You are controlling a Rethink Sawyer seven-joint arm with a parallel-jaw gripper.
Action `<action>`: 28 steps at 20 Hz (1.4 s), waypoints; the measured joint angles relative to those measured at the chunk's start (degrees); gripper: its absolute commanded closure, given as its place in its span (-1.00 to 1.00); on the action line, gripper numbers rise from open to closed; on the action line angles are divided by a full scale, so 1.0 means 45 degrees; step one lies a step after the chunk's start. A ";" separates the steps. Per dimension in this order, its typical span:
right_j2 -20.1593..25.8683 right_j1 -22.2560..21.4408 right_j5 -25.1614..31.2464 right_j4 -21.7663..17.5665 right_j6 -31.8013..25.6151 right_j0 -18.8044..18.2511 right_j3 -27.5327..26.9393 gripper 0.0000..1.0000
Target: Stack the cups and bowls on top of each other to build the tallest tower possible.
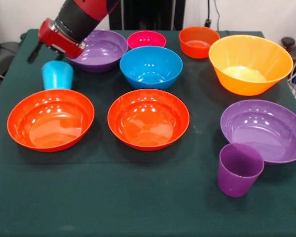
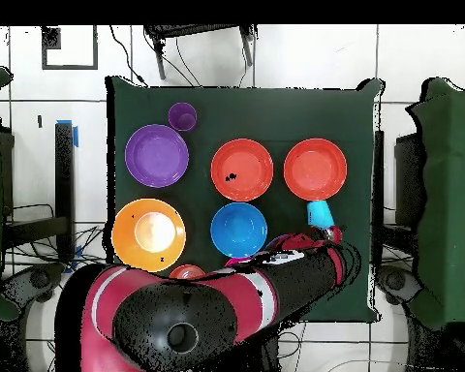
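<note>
The light blue cup (image 1: 57, 75) stands behind the left orange-red bowl (image 1: 51, 119), and my gripper (image 1: 61, 58) is right above its rim; the gripper is open. In the overhead view the gripper (image 2: 324, 229) meets the light blue cup (image 2: 319, 212). A second orange-red bowl (image 1: 148, 118), a blue bowl (image 1: 151, 66), a pink bowl (image 1: 146, 39), a small orange bowl (image 1: 199, 41) and a large yellow-orange bowl (image 1: 250, 64) sit apart. One purple bowl (image 1: 101, 49) lies partly behind the arm, another purple bowl (image 1: 264, 129) is beside the purple cup (image 1: 240, 169). No tower shows.
The dark green tablecloth (image 1: 138, 197) covers the whole table. My arm (image 2: 275, 281) crosses the near right side in the overhead view, covering the pink bowl and most of the small orange one. Cables hang off the table's right edge in the front view.
</note>
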 measured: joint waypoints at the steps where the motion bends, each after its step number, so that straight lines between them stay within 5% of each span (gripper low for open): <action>1: -0.0001 0.0011 -0.0096 0.0034 0.0000 -0.0003 0.0001 1.00; 22: 0.0760 -0.0654 -0.1755 0.0029 0.0000 -0.1232 0.0007 1.00; 28: 0.1915 -0.1821 -0.1439 -0.0968 0.0000 -0.1950 0.0107 1.00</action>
